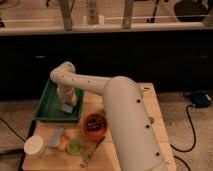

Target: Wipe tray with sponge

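Note:
The dark green tray (48,102) lies at the table's left rear corner. My gripper (67,101) points down into the tray's right half, hanging from the white arm (95,85) that sweeps in from the lower right. The small pale blue-grey sponge (66,108) sits at the gripper's tip, pressed on the tray floor, and the gripper is shut on it. The gripper body hides the top of the sponge.
An orange bowl (94,124) stands just right of the tray's front corner. In front of the tray lie a blue-grey wedge (55,137), a white cup (35,147), a small green lid (75,146) and a fork (91,154). The wooden tabletop (152,107) extends right.

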